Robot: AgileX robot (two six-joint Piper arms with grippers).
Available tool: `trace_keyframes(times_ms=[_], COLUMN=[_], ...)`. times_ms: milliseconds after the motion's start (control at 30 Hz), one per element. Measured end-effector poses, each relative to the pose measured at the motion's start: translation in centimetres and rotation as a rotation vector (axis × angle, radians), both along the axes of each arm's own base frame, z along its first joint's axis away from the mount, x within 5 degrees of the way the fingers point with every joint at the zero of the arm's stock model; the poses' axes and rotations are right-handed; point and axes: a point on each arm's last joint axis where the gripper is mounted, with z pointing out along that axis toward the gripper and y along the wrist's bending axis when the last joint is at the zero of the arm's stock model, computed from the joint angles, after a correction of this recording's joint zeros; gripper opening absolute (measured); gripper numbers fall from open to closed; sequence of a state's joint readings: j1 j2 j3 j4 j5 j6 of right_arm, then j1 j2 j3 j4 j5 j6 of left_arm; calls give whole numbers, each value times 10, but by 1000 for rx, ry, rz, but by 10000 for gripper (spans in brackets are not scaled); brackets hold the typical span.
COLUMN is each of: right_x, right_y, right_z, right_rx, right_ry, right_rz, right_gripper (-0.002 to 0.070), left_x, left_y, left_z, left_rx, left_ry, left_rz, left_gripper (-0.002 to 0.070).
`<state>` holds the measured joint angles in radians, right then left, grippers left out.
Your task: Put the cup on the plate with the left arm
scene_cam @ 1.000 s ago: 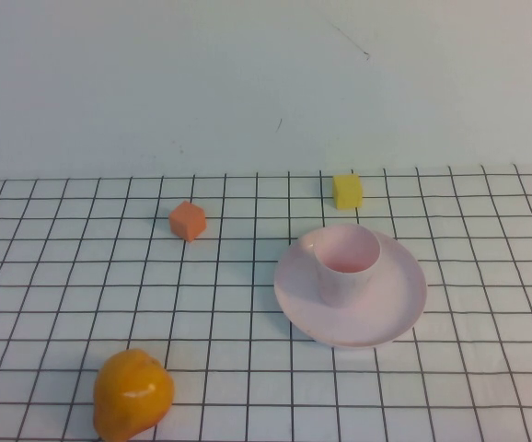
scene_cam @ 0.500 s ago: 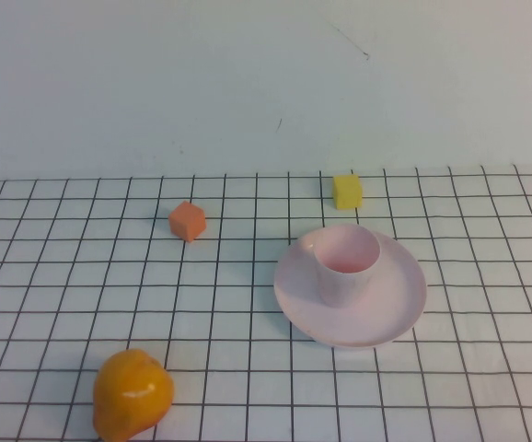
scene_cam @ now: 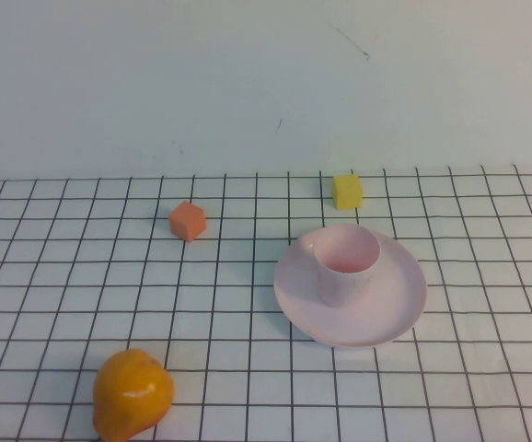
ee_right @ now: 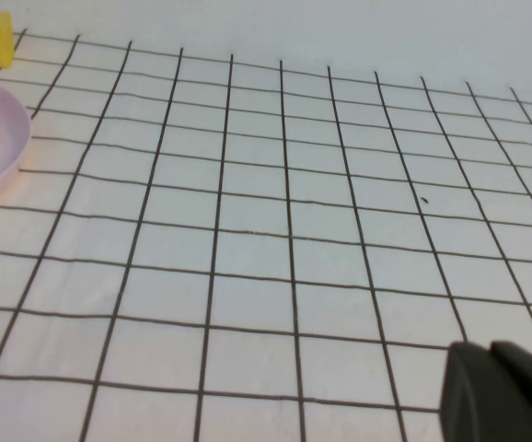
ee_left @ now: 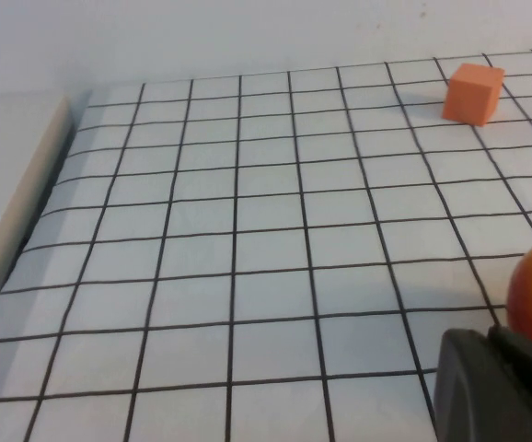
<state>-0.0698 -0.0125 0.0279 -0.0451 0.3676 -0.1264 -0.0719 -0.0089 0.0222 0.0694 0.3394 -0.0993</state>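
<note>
A white tabletop (scene_cam: pixel 487 387) ruled with a black grid is carrying everything. The round pale pink shallow plate (scene_cam: pixel 390 308) is sitting right of centre, and the small pale pink plastic cup (scene_cam: pixel 347 264) is standing upright on it, near its middle. An orange pear-shaped fruit (scene_cam: pixel 132 394) is lying near the front left. A yellow cube (scene_cam: pixel 347 191) is resting beyond the plate, an orange cube (scene_cam: pixel 188 221) to its left. The left gripper (ee_left: pixel 496 387), fingers together, is hanging beside the fruit. The right gripper (ee_right: pixel 501 391) is hovering over bare grid right of the plate; its fingers are together.
</note>
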Motion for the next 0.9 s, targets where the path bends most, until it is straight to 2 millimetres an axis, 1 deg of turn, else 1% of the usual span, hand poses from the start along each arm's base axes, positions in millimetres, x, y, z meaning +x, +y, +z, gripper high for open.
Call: trace_keyframes(times_ms=[467,900], right_x=[0,0], right_y=[0,0], right_z=[0,0], right_rx=[0,0], right_ry=[0,0], right_rz=[0,0], right_gripper=[-2,-2], left_x=[0,0], left_y=[-3,-4], left_z=[0,0], left_rx=[-45,-38], left_ry=[4,4], left_rz=[-32,-40], left_gripper=[-2,-2])
